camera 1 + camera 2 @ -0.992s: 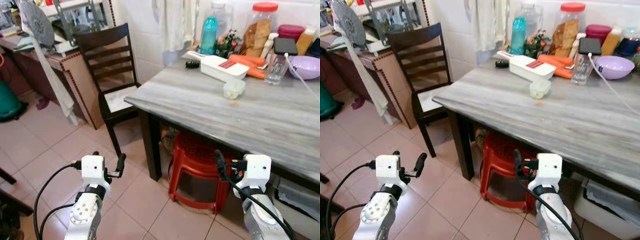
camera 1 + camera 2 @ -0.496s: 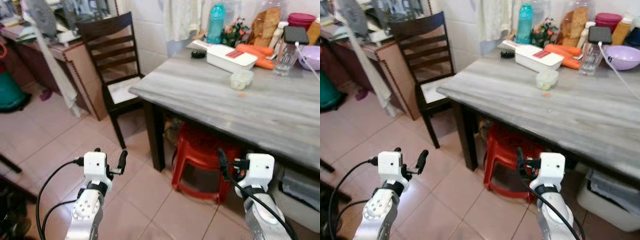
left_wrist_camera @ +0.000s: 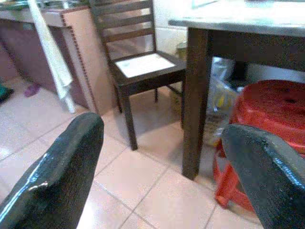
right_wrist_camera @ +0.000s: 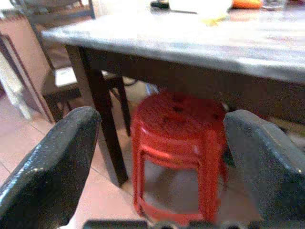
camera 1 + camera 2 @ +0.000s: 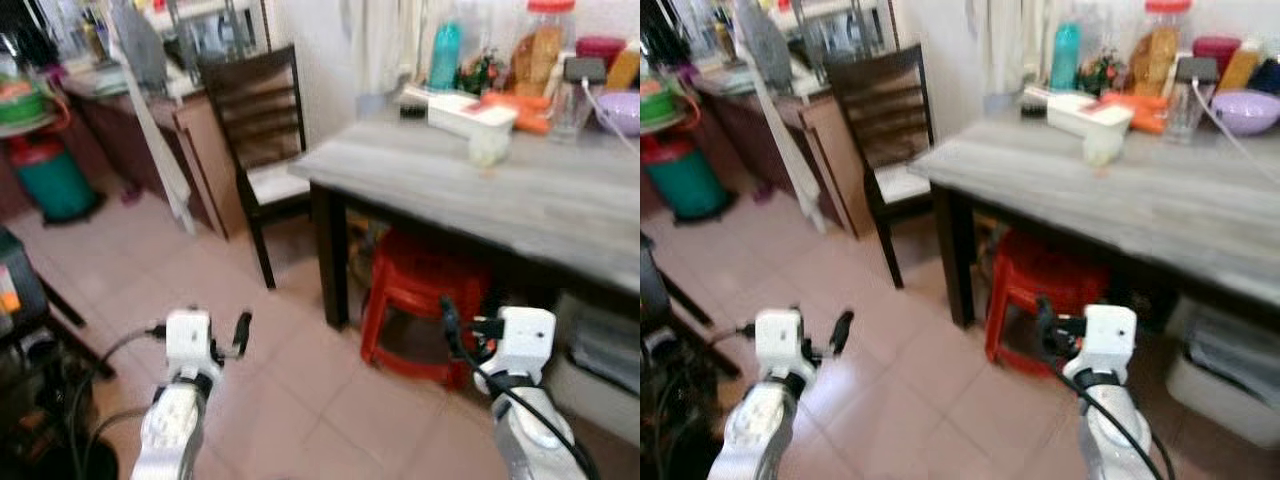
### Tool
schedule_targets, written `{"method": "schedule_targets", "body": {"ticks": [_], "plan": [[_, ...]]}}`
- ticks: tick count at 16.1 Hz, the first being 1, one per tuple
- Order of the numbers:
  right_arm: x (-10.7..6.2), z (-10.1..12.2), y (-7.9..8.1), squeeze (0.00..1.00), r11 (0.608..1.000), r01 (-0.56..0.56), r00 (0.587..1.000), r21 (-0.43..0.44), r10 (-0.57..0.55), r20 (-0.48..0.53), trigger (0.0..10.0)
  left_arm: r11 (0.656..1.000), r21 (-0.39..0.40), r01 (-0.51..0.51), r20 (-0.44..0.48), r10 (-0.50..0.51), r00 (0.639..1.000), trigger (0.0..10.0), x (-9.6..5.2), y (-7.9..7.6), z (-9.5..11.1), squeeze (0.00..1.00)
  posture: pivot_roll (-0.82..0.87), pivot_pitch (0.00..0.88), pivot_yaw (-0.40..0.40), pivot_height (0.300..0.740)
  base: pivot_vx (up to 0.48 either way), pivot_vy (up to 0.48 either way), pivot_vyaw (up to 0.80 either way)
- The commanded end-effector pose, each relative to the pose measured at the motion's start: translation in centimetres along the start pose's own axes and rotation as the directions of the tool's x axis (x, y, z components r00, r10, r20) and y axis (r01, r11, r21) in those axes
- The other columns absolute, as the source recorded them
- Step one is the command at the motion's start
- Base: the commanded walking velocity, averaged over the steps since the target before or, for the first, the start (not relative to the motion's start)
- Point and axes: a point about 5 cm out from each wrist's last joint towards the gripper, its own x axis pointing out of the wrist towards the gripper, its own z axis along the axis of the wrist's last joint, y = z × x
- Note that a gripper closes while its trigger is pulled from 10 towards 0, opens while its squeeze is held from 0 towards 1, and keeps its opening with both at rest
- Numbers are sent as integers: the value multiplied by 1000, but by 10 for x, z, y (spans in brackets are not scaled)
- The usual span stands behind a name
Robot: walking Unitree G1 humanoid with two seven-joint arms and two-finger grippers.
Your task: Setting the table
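The grey table (image 5: 560,200) stands ahead on the right. On it are a white box (image 5: 470,112), a small clear container (image 5: 488,145), carrots (image 5: 522,112), a purple bowl (image 5: 620,108) and bottles and jars along the wall. My left gripper (image 5: 218,328) is held out at about table-top height over the tiled floor, open and empty, short of the table's corner leg (image 3: 196,100). Just as high, my right gripper (image 5: 470,330) is open and empty, facing the red stool (image 4: 178,143) under the table. The head views are blurred.
A dark wooden chair (image 5: 265,150) stands at the table's left end against the wall. A brown counter (image 5: 190,130) with a hanging white cloth is behind it, and a green gas cylinder (image 5: 50,175) sits at far left. Dark equipment (image 5: 25,340) is close on my left.
The whole picture has shifted: the camera has backed away and turned left, so the table looks farther off and more floor shows. Both grippers stay open and empty.
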Motion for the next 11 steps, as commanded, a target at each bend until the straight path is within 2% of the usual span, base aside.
{"method": "schedule_targets", "body": {"ticks": [1,11], "plan": [[1,4,4,0,1000,-9,1000,9,9,17,10000,1000,12,-13,8,13,1000,10000,0,5,3,0,-87,0,105,740,-285,0,-494],[0,3,5,0,1000,-9,1000,11,9,15,10000,1000,16,0,8,0,1000,10000,2,3,4,0,-91,0,111,740,-281,0,-761]]}}
